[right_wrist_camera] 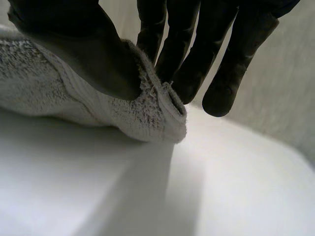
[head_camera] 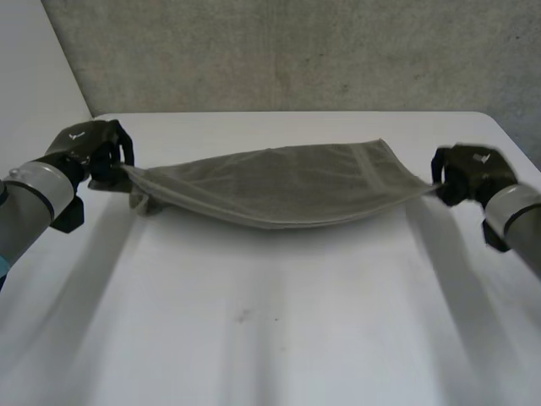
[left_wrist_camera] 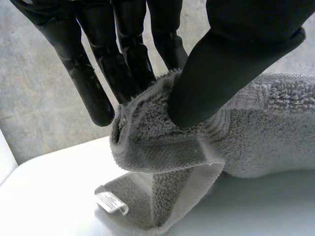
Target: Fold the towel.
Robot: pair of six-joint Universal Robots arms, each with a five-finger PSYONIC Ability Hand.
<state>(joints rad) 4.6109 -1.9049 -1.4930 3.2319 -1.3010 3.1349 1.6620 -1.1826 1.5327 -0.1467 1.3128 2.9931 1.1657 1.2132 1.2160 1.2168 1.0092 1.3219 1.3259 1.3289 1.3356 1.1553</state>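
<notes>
A grey towel [head_camera: 283,188] hangs stretched between my two hands just above the white table [head_camera: 279,330], sagging in the middle. My left hand [head_camera: 100,152] is shut on the towel's left end; in the left wrist view the thumb [left_wrist_camera: 216,69] pinches the bunched towel corner [left_wrist_camera: 162,142] against the fingers [left_wrist_camera: 123,64]. My right hand [head_camera: 461,173] is shut on the towel's right end; in the right wrist view the thumb [right_wrist_camera: 93,59] presses the towel edge [right_wrist_camera: 157,115] against the fingers [right_wrist_camera: 192,73]. A small white label [left_wrist_camera: 111,202] hangs from the towel's lower layer by my left hand.
A grey textured wall [head_camera: 296,51] stands behind the table's far edge. Bare tabletop spreads in front of the towel toward me.
</notes>
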